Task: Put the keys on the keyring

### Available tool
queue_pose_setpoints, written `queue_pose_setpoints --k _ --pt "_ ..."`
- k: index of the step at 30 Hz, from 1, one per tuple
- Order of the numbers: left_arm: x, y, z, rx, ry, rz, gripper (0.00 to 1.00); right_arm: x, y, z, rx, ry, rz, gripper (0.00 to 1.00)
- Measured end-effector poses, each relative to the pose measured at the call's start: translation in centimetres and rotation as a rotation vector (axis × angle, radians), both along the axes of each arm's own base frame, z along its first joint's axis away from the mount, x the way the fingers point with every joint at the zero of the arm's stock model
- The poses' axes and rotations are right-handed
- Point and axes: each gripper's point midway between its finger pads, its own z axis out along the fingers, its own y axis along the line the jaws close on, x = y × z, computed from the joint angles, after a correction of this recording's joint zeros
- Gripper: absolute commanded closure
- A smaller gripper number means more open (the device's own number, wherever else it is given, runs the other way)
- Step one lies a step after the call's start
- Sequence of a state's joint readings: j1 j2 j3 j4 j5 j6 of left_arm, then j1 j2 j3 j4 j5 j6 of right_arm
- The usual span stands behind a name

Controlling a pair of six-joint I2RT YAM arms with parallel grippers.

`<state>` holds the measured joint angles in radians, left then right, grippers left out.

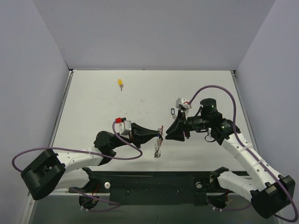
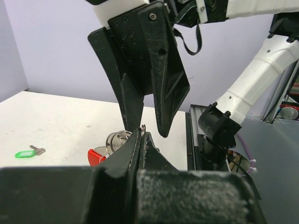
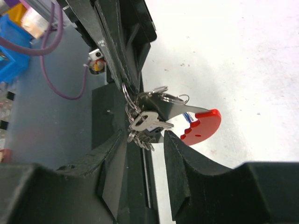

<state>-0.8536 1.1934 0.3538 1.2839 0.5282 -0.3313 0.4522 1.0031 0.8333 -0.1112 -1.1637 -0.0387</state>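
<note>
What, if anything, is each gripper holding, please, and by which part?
The left gripper pinches the keyring by its top wire ring; the right gripper, jaws open, holds nothing.

I see the keyring hanging in the air: silver rings carrying silver keys and a red tab. A yellow key lies flat, well apart from the keyring, far behind it on the left. A green key also lies apart from it.

We observe a white table with a matte, faintly speckled top. A pale lavender back wall, a left wall and a right wall enclose it on three sides. Lighting is even and diffuse, and shadows are soft. Past the near edge we see a grey floor and a blue bin.
</note>
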Motion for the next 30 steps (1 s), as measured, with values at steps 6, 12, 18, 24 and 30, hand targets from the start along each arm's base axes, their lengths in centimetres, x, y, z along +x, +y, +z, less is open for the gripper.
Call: queue_pose_setpoints --k 6,12,18,24,30 --pt "0.9 0.2 0.0 -0.01 0.018 0.051 1.0 0.3 -0.6 -1.0 -0.068 -0.104 0.003 0.67" --pt "1.2 0.2 -0.2 -0.011 0.03 0.066 1.0 -0.1 -0.4 -1.4 -0.103 -0.247 0.054 0.67" --pt "1.3 0.1 -0.6 -0.001 0.04 0.066 1.0 0.3 -0.3 -1.1 -0.105 -0.338 0.069 0.67" --pt "1.3 -0.2 -1.4 0.017 0.059 0.057 1.0 0.6 0.0 -0.7 -0.097 -0.383 0.072 0.67" --pt "1.3 -0.5 -2.1 0.033 0.081 0.045 1.0 0.4 0.8 0.0 -0.068 -0.415 0.089 0.71"
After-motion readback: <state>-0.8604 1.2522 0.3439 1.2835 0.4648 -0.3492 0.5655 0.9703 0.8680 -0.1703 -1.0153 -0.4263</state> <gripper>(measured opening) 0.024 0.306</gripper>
